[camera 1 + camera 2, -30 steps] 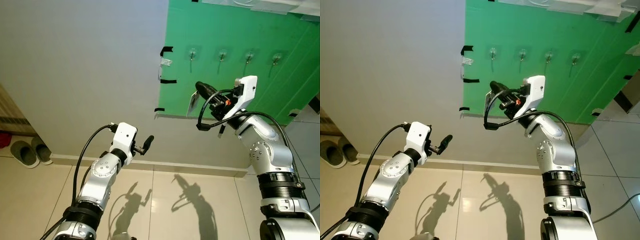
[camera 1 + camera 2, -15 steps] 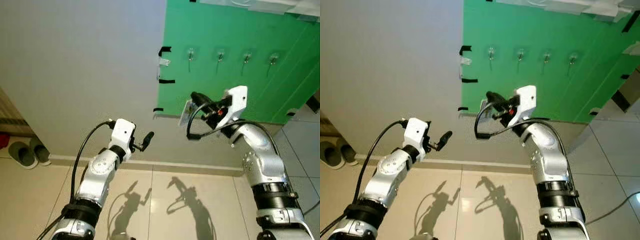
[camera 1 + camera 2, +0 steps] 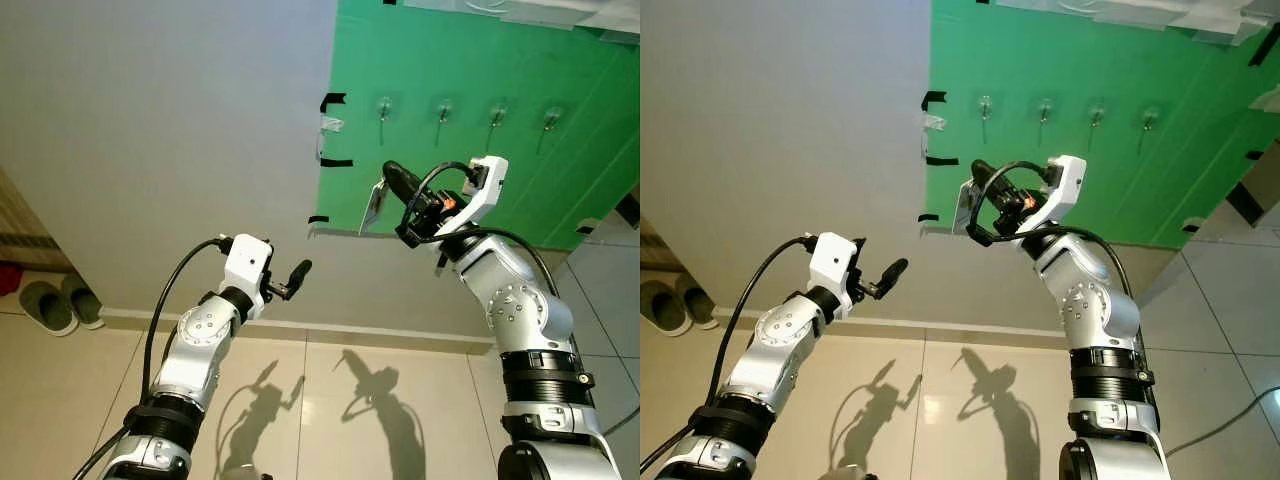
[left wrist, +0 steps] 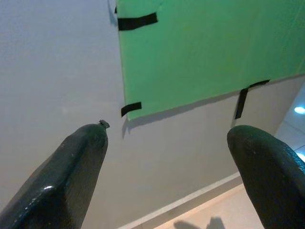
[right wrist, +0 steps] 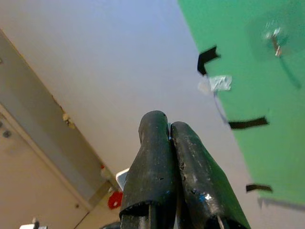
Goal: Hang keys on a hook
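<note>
Right gripper [image 3: 393, 178] raised in front of the green board [image 3: 470, 60], fingers [image 5: 162, 162] pressed tight together, clenched. A flat silvery tag [image 3: 376, 203] hangs just at its 7 o'clock, touching the fingertip end; looks like the keys, but whether the tag is pinched between the fingers or dangling from something they hold, cannot tell. In the right wrist view a thin silver edge shows in the seam between the two fingers.

Out from the gripper: four small clear hooks in a row on the board, at about 12 to 2 o'clock of it. Nearest hook [image 3: 383, 106] sits near 12 o'clock, apart from the gripper and tag, nothing on it. Second hook [image 3: 443, 108], third hook [image 3: 497, 110], fourth hook [image 3: 552, 116] run on toward 2 o'clock, all bare.

Board is fixed to the grey wall [image 3: 150, 130] with black tape strips [image 3: 335, 162] along its edge; a scrap of clear tape [image 3: 331, 124] at the gripper's 10 o'clock.

Left gripper [image 3: 296, 275] held lower, at 7 o'clock of the right one, fingers [image 4: 76, 162] spread wide apart, released, holding nothing, pointed at the wall under the board.

Slippers [image 3: 58, 302] on the tiled floor [image 3: 330, 400] far out at 8 o'clock by the wall base. Arm shadows on the tiles.
</note>
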Robot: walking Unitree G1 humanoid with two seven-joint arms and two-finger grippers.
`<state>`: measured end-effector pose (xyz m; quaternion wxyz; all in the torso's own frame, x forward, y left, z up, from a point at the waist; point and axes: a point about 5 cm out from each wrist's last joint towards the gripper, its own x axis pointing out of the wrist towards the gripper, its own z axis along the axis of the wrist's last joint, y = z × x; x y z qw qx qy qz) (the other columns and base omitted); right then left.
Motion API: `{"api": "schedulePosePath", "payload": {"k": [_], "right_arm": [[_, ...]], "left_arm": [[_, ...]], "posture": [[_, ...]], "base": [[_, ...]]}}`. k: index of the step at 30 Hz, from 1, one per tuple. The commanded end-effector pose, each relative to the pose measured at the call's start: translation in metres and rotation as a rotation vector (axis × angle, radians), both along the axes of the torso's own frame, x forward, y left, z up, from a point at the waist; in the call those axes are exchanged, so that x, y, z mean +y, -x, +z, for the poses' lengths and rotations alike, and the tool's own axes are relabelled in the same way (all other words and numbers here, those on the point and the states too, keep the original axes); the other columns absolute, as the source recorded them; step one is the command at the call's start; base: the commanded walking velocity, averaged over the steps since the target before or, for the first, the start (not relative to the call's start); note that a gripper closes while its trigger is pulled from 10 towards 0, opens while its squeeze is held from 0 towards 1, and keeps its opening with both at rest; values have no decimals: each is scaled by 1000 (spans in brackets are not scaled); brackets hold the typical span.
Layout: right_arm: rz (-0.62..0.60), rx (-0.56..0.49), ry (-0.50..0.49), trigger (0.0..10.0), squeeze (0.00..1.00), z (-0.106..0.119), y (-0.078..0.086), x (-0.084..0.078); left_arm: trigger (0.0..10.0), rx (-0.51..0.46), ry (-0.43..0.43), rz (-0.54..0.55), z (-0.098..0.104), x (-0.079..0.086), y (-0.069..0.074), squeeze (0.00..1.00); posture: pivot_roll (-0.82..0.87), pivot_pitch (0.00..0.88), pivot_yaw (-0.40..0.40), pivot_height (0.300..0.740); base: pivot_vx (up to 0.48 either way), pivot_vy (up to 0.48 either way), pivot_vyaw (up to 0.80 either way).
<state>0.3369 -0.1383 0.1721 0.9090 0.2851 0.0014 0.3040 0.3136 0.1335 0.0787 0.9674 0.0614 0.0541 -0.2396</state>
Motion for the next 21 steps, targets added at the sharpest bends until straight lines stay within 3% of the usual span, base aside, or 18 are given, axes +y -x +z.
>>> {"api": "schedulePosePath", "payload": {"k": [1,13,21], "right_arm": [[-2,-13,-22,10000,0,11,-2,-2],[12,0,-53,10000,0,19,-2,-2],[111,-21,-154,10000,0,33,3,-3]], "left_arm": [[10000,-7,9,-20,2,-5,2,0],[10000,2,16,-29,-1,-9,5,0],[10000,-2,14,-22,0,-9,3,0]], "posture": [[-36,0,-38,740],[-39,0,-40,740],[-44,0,-35,740]], "base": [[0,0,0],[0,0,0],[0,0,0]]}}
